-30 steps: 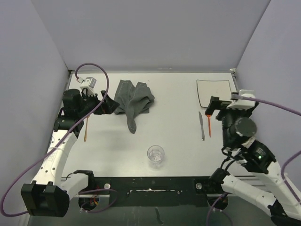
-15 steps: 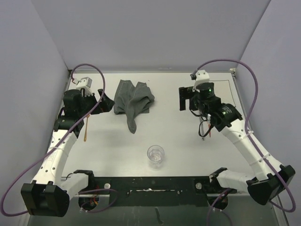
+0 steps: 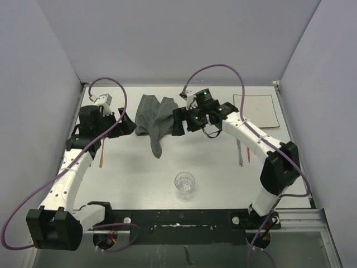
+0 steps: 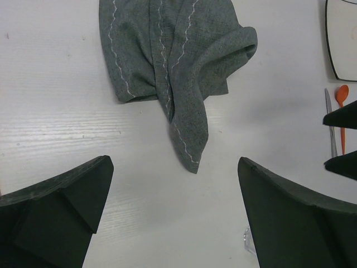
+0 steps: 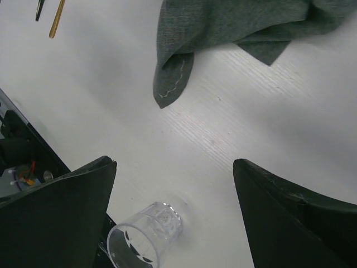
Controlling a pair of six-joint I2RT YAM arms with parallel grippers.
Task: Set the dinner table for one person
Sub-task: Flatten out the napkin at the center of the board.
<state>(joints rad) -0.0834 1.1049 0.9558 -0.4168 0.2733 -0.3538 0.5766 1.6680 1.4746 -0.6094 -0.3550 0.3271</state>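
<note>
Both claws are up over the bench, a flat white slab with faint grain and a thin metal rim; the left claw is spread wide at the left edge of the crumpled grey cloth (woven, with wavy pale stitching); the right claw gapes just as wide at its right edge; neither pinches anything. A clear glass stands nearer the front; a square white plate sits far right; the right arm partly hides the knife and orange spoon.
</note>
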